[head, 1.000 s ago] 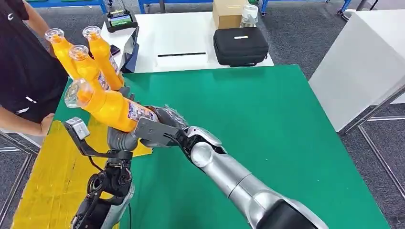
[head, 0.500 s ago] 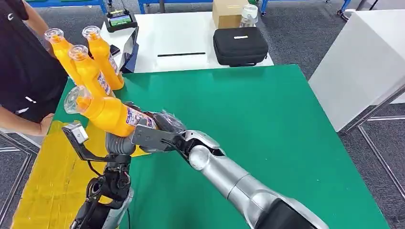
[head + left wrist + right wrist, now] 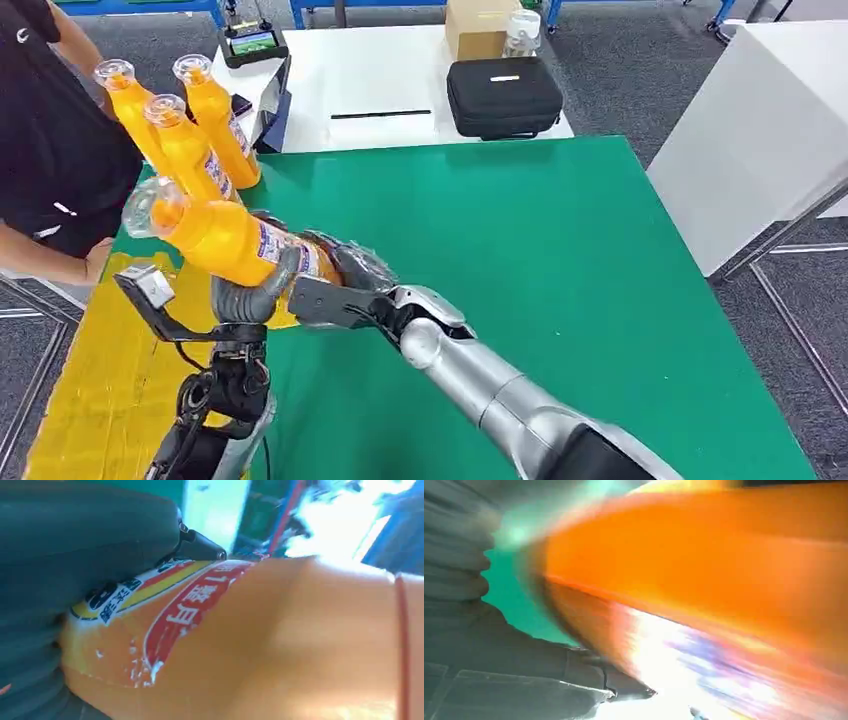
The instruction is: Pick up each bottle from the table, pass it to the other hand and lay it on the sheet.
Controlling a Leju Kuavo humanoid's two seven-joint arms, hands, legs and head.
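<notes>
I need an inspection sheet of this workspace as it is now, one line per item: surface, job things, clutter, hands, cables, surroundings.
Surface: green table, with a yellow sheet at its left edge.
Job things: one orange bottle held in the air, tilted, cap toward the left; three orange bottles upright at the table's far left corner.
Clutter: nothing seen on the green table.
Hands: left hand grips the held bottle; right hand is open.
Cables: black cables run along the left arm.
Surroundings: a person stands at the left; a white table behind carries a black case, a cardboard box and a controller.
</notes>
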